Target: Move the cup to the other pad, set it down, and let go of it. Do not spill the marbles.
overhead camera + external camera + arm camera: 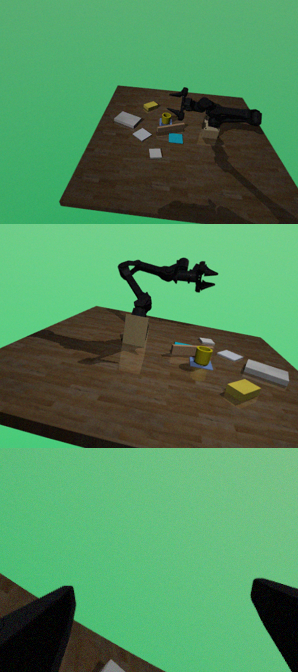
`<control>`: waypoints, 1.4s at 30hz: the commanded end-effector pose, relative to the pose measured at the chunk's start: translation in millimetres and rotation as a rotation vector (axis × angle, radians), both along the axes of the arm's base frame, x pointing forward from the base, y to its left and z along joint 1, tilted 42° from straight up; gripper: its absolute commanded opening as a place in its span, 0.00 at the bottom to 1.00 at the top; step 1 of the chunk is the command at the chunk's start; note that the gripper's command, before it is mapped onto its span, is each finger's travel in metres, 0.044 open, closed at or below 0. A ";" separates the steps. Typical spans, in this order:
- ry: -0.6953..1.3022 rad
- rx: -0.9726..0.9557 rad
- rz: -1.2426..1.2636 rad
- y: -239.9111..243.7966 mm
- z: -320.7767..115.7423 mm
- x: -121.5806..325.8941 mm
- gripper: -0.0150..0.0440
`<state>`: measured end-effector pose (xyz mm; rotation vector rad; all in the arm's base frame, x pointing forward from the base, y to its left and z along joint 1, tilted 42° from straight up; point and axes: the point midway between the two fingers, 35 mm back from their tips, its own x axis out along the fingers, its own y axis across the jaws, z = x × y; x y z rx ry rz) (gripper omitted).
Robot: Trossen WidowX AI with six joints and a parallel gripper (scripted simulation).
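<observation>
With the pincer (168,102) (216,279) (166,592) spread wide and nothing between the fingers, basically at square one here, I'd say. See the cup (166,118) (203,356) upright on the blue pad (160,122) (209,367), just beside the brown bar (170,128) (183,349). Can't make out any marbles inside, so no verdict on those.

As for what's done: nothing visible yet, going by the cup on that pad. Still to do: reach, grip, lift, carry, set down, let go. Basically the whole list, lol. Would guess at the cyan pad (175,138) (180,344) as the target, over on the far side of the bar from the cup. Can't rule out either the tilted-looking white square (142,134) (230,355) or the small white square (155,153) (206,341), though.

Now for the arm (230,115) (134,286): bent at the elbow, reaching out high above the table (121,181) (91,381) (15,598), with fingers pointing outward rather than down. Well apart from the cup too. Probably needs lowering and lining up first. After that, best to lift over the bar, keep level and go gently, to avoid spilling.
</observation>
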<state>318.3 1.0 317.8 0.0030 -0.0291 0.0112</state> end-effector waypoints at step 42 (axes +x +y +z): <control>0.992 -0.339 1.288 -44.5 -351.9 -0.2 0.54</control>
